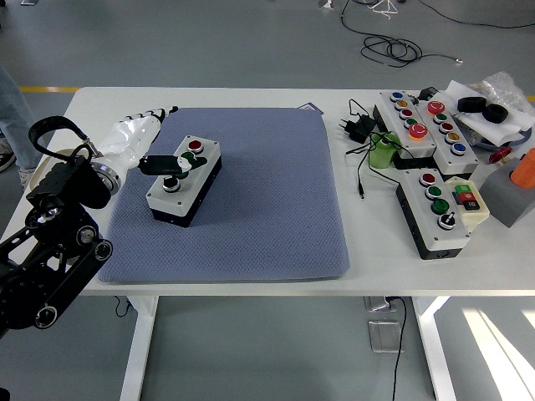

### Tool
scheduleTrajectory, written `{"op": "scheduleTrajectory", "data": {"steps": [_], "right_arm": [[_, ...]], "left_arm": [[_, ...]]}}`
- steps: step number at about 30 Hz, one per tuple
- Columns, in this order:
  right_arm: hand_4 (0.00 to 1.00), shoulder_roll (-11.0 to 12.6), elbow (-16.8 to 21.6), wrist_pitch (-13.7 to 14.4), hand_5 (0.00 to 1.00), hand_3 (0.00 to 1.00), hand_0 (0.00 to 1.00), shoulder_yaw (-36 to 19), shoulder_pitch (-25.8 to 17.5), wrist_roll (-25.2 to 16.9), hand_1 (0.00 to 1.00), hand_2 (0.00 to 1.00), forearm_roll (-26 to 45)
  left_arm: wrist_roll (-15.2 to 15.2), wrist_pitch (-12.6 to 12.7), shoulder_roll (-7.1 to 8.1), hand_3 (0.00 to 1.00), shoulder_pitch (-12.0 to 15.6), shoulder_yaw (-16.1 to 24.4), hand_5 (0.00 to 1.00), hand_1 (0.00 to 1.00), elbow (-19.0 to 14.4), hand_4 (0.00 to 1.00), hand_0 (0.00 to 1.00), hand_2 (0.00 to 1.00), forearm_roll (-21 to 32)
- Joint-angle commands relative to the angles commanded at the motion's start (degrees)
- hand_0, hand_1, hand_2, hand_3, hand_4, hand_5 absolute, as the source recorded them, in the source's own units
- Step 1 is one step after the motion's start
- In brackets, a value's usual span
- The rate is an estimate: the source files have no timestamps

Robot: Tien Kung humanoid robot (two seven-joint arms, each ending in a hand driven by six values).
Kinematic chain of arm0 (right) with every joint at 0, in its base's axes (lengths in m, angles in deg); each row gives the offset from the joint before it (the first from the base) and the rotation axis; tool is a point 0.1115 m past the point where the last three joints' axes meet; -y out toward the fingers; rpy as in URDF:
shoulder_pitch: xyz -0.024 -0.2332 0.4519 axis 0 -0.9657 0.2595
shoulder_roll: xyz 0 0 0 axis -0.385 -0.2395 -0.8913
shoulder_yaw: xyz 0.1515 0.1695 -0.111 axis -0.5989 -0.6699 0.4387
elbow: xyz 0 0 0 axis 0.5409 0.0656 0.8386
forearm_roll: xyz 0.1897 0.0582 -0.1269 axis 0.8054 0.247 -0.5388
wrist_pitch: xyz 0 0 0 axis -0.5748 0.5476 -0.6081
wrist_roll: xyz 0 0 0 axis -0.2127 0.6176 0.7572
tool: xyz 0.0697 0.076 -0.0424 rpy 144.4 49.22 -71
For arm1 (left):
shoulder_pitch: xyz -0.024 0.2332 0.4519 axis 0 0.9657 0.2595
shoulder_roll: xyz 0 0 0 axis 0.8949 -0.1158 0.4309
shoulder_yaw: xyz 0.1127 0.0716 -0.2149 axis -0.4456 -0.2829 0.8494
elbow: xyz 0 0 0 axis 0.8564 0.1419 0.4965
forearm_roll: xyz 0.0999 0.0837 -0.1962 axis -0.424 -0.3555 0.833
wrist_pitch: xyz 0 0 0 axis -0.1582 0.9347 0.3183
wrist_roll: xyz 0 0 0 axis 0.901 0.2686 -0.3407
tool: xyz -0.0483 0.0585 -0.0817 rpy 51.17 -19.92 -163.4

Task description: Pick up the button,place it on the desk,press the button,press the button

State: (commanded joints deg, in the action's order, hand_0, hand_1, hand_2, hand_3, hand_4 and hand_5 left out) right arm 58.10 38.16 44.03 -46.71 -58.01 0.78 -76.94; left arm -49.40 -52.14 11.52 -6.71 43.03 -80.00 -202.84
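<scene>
A grey button box (185, 180) with a black base lies on the blue-grey mat (267, 200), left of the mat's middle. It carries a red button (195, 145) at the far end, a green one (186, 158) and a black-and-white one (170, 185) at the near end. My left hand (138, 138), white with dark fingertips, comes in from the left beside the box. Its fingers are stretched out toward the far right and hold nothing. Its black thumb (163, 164) lies across the top of the box by the green button; whether it presses down I cannot tell.
Right of the mat stand more button boxes (422, 124) (433, 213), a black plug with cables (361, 127), a green cup (384, 152), a grey block (510, 196) and black tape rolls (485, 109). A person's leg (10, 109) shows at the far left.
</scene>
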Motion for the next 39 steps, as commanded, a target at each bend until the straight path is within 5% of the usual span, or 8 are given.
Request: {"op": "scheduleTrajectory", "data": {"steps": [8,11,27,39], "right_arm": [[0.412,0.1,0.0,-0.08,0.479,0.751,0.787,0.23,-0.43,-0.01,0.797,0.817,0.17],[0.412,0.18,0.0,-0.27,0.479,0.751,0.787,0.42,-0.69,0.05,0.797,0.817,0.06],[0.412,0.47,0.0,-0.31,0.479,0.751,0.787,0.53,-1.19,-0.05,0.797,0.817,0.1],[0.412,0.54,0.0,-0.25,0.479,0.751,0.787,0.31,-1.08,-0.09,0.797,0.817,0.02]], "left_arm": [[-6.62,-4.94,-2.53,0.998,-0.86,-1.34,0.837,0.998,1.62,0.998,0.932,0.998,1.56],[-6.62,-3.98,-3.83,0.998,-0.94,-1.86,0.89,0.998,2.73,0.998,0.889,0.998,2.53],[-6.62,0.91,-8.19,0.998,-2.64,-2.86,0.843,0.981,10.15,0.998,0.8,0.998,-0.27],[-6.62,1.08,-9.72,0.998,-3.56,-3.7,0.791,0.969,14.84,0.998,0.775,0.998,-4.79]]}}
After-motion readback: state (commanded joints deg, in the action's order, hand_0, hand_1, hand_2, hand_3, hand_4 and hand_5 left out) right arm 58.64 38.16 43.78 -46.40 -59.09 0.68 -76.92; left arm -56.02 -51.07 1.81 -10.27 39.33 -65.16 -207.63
